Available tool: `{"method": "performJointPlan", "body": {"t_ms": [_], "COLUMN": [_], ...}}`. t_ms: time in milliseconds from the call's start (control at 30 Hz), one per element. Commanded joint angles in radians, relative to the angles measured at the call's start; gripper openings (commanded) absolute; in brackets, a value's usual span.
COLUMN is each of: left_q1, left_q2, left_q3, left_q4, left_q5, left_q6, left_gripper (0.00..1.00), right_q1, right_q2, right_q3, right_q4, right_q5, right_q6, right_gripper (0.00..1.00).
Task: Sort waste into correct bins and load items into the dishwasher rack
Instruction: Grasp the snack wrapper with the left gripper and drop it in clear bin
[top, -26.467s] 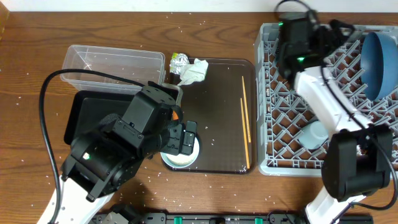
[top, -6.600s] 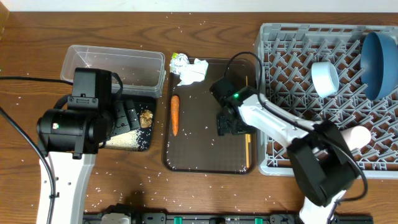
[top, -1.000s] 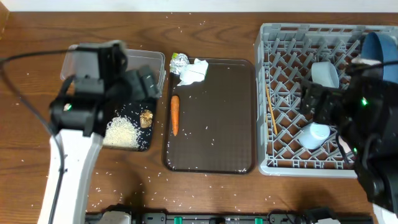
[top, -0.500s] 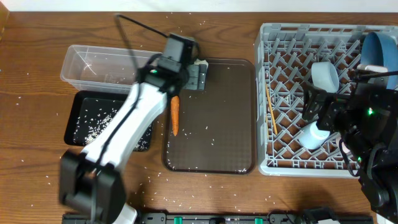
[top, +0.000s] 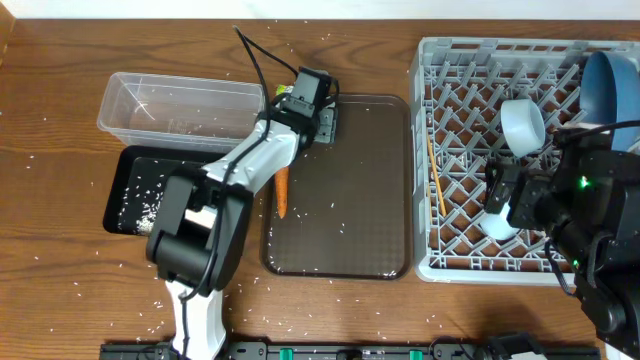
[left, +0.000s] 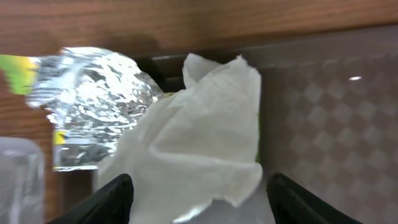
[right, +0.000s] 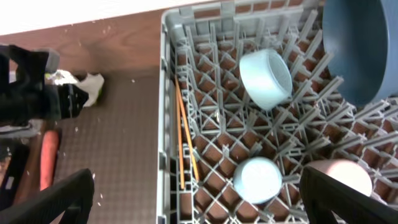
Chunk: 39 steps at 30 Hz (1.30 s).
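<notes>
Far on the left you have the clear tub (top: 180, 105), and just nearer than it the black tub (top: 125, 185) with white rice (top: 140, 205) in it. Your left hand (top: 322, 125) is at the far left corner of the brown tray (top: 350, 210). Its fingers (left: 112, 199) stand one on each side of the crumpled paper (left: 199, 143), but you cannot tell if they are pinching it. The shiny wrapper (left: 93, 99) sits right against the paper on its left. The carrot (top: 281, 195) lies on the left side of the tray, partly under your left arm. On the right is the big grey rack (top: 430, 60). The chopsticks (right: 185, 140) lie in its left part. The white bowl (right: 266, 78) sits further back, the light-blue cup (right: 256, 179) is nearer, the pink cup (right: 336, 177) is to its right, and the blue plate (right: 364, 43) stands in the far right corner. Your right hand (top: 505, 195) hangs over the rack with its fingers (right: 46, 199) spread wide, holding nothing.
</notes>
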Motion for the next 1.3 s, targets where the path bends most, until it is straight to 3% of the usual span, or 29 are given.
{"method": "performJointPlan", "body": {"t_ms": [0, 133, 200, 300, 333, 600, 767, 867, 1067, 1133, 1167, 1200, 1267], "left_q1": [0.001, 0.005, 0.006, 0.005, 0.004, 0.008, 0.028, 0.067, 0.190, 0.223, 0.233, 0.238, 0.240], "left_q2": [0.029, 0.053, 0.060, 0.044, 0.024, -0.251, -0.386, -0.390, -0.304, -0.273, -0.266, -0.266, -0.276], "left_q3": [-0.001, -0.001, -0.001, 0.002, 0.003, 0.004, 0.004, 0.003, -0.018, -0.018, -0.018, -0.017, -0.013], "left_q4": [0.019, 0.046, 0.053, 0.037, 0.019, -0.156, -0.222, -0.240, -0.286, -0.287, -0.286, -0.288, -0.291], "left_q5": [-0.021, -0.024, -0.023, -0.022, -0.019, -0.046, -0.224, -0.314, -0.307, -0.305, -0.286, -0.260, -0.163], "left_q6": [0.005, 0.025, 0.031, 0.031, 0.031, 0.031, 0.031, 0.031, 0.030, 0.029, 0.028, 0.027, 0.027], "left_gripper": [0.64, 0.62, 0.38, 0.10, 0.06, 0.06, 0.06, 0.06, 0.06, 0.08, 0.17, 0.31, 0.68], "right_q1": [-0.004, -0.004, -0.004, -0.004, -0.004, -0.004, -0.004, -0.004, -0.004, -0.004, -0.004, -0.004, -0.004], "right_q2": [-0.002, -0.002, -0.002, -0.002, -0.002, -0.002, -0.002, -0.002, -0.002, -0.002, -0.002, -0.002, -0.002], "right_q3": [0.012, 0.012, 0.012, 0.012, 0.012, 0.012, 0.012, 0.012, 0.012, 0.012, 0.012, 0.012, 0.012], "right_q4": [-0.019, -0.038, -0.040, -0.040, -0.040, -0.040, -0.040, -0.040, -0.040, -0.040, -0.040, -0.040, -0.040], "right_q5": [0.014, 0.013, 0.013, 0.013, 0.013, 0.013, 0.013, 0.014, 0.013, 0.013, 0.013, 0.014, 0.013], "right_q6": [0.006, 0.006, 0.006, 0.006, 0.006, 0.006, 0.006, 0.006, 0.006, 0.006, 0.006, 0.006, 0.006], "right_gripper": [0.99, 0.99, 0.99, 0.99, 0.99, 0.99, 0.99, 0.99, 0.99, 0.98, 0.99, 0.99, 0.99]}}
